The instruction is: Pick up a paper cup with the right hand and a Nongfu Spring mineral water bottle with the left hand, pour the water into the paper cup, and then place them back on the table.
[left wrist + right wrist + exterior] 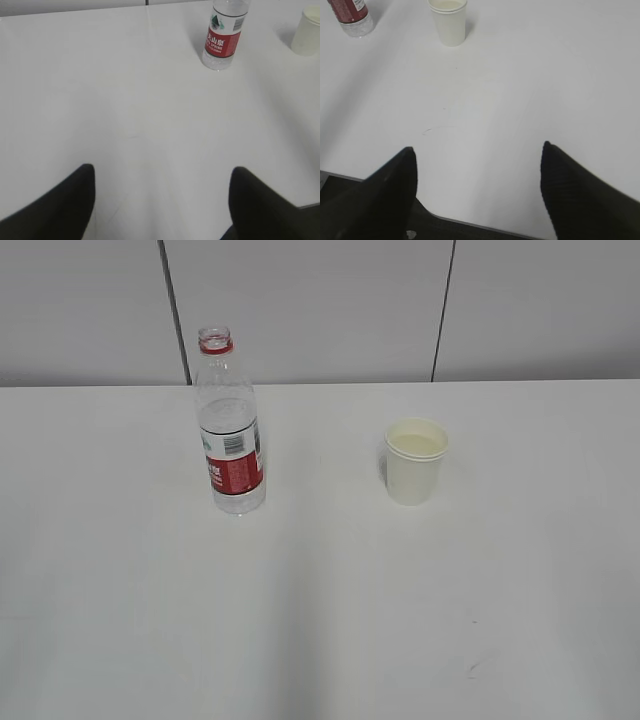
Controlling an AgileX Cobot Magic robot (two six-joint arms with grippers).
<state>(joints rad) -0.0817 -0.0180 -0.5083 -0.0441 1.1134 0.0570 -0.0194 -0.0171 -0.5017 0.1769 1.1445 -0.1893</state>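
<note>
The left gripper (160, 200) is spread wide and holds nothing, its two fingers raised above the near edge of the table (100, 100). The right gripper (477, 185) is likewise splayed and empty, hanging over the table's front edge.

Taking the bottle (229, 425) as landmark: it stands upright and uncapped, well ahead of the left gripper and off to its right. The cup (415, 460) stands to the bottle's right, well apart from it, upright, far ahead of the right gripper and to its left. The cup seems to hold something pale already, though I cannot tell how full it is.

Risks, as I judge them: an open bottle tips or squeezes easily, so a skewed or hard grasp could spill it. The light cup may crush or slide under the fingers. If already filled, pouring could overflow it.
</note>
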